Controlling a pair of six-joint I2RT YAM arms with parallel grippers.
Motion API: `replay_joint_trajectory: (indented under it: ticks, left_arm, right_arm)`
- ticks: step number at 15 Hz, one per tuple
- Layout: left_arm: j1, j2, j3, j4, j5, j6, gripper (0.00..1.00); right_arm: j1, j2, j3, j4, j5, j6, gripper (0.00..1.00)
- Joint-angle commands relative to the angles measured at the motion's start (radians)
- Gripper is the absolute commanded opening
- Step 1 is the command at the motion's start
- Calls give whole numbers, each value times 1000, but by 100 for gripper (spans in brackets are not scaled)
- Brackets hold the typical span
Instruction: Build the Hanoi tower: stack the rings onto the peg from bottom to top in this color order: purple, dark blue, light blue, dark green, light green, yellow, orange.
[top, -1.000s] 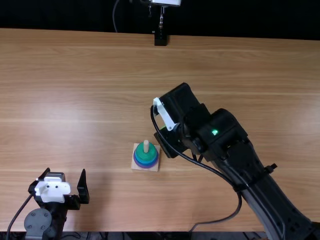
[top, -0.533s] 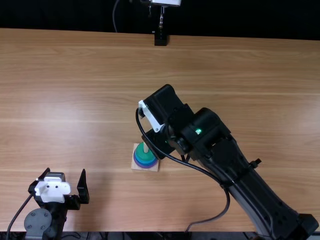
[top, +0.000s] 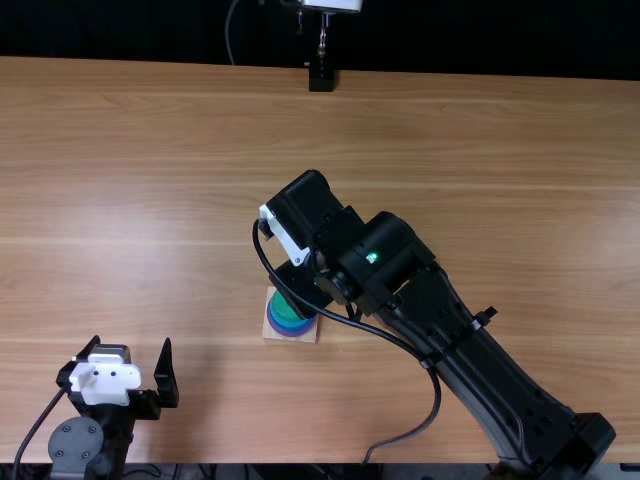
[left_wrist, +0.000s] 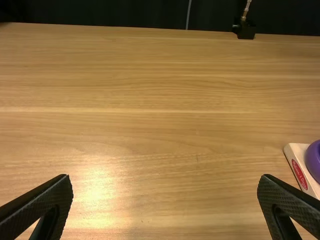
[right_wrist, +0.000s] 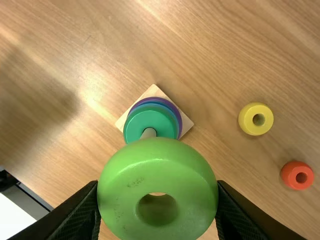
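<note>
- Above the pale wooden peg (right_wrist: 149, 133), the right black tool (right_wrist: 157, 186) is pinching a glossy light-green ring (right_wrist: 157, 172).
- Likely light, stiff, slippery, it is needing opposite-side holding.
- Left black tool (left_wrist: 165, 178) is gaping.

Pegs: you have one (right_wrist: 148, 133).
Square wooden bases: one (right_wrist: 187, 124).
Rings off the peg: three for you, light green (right_wrist: 150, 170), yellow (right_wrist: 247, 120), orange (right_wrist: 288, 175).
Rings around the peg: you can count at least three, purple (right_wrist: 173, 107), blue (top: 290, 326), dark green (right_wrist: 140, 120); the blues are hard to separate.
Arms: two (top: 450, 325).
</note>
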Motion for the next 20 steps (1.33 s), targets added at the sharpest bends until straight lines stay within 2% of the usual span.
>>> replay_joint_trajectory:
  ticks: [1,20]
  left_arm:
    - [-6,-12,-112,-78,-1,14,100]
    - [-6,-12,-112,-78,-1,14,100]
  right_arm:
    - [28,12,33,1,-6,0,0]
    - [28,87,13,-3,-6,-2,0]
